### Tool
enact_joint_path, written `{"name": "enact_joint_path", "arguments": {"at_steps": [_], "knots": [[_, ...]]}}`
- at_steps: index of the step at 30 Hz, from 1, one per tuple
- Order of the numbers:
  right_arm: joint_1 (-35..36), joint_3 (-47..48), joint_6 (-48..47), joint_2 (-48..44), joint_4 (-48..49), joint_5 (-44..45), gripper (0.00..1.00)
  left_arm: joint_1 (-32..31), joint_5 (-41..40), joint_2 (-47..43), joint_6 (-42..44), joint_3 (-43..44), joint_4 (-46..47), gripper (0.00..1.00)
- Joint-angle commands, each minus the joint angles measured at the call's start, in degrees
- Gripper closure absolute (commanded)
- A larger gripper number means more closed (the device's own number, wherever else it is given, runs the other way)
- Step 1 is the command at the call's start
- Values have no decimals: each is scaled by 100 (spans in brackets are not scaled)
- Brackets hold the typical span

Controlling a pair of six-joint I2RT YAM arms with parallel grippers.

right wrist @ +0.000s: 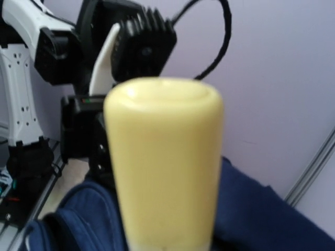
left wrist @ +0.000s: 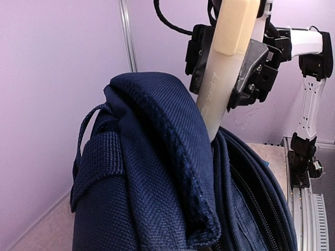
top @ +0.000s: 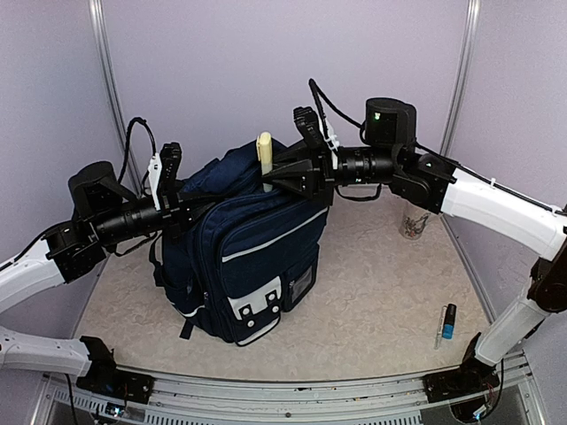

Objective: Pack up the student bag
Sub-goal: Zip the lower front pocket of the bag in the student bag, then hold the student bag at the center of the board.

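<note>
there, cream stick (top: 264,149) in student bag (top: 248,257); cup (top: 414,221) + pen (top: 450,320) nr

The bag (top: 239,257) stands before me, a stick (top: 264,152) in its top; to its right, a cup (top: 414,222) behind, a pen (top: 449,320) nearer.

Pale lilac walls (top: 266,53) all round, evenly lit. Metal corner pole (top: 105,71) at 11 o'clock, second pole (top: 464,62) at 1 o'clock. Beige speckled surface (top: 381,283); aluminium rail (top: 310,390) at 6 o'clock.
</note>
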Motion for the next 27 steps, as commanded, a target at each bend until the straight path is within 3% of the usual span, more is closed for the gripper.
{"name": "enact_joint_path", "arguments": {"at_steps": [1, 5, 9, 12, 20, 25, 26, 27], "knots": [[4, -13, 485, -343, 415, -339, 100, 60, -120, 71, 220, -65, 357, 100], [7, 67, 790, -306, 857, -661, 100, 60, -124, 64, 229, -64, 347, 100], [9, 112, 861, -117, 455, -960, 100, 60, -128, 63, 228, -63, 339, 100], [23, 108, 633, -5, -99, -857, 100, 60, -129, 63, 234, -64, 338, 100], [15, 367, -340, 65, -2054, 617, 100, 60, -153, 28, 257, -80, 328, 100], [20, 990, -738, 338, -3454, 1002, 100, 60, -162, 32, 268, -83, 321, 100], [24, 1066, -787, 342, -3608, 1022, 92, 60, -171, 33, 264, -80, 320, 100], [20, 1110, -828, 328, -3708, 1030, 77, 60, -179, 35, 263, -81, 320, 100]]}}
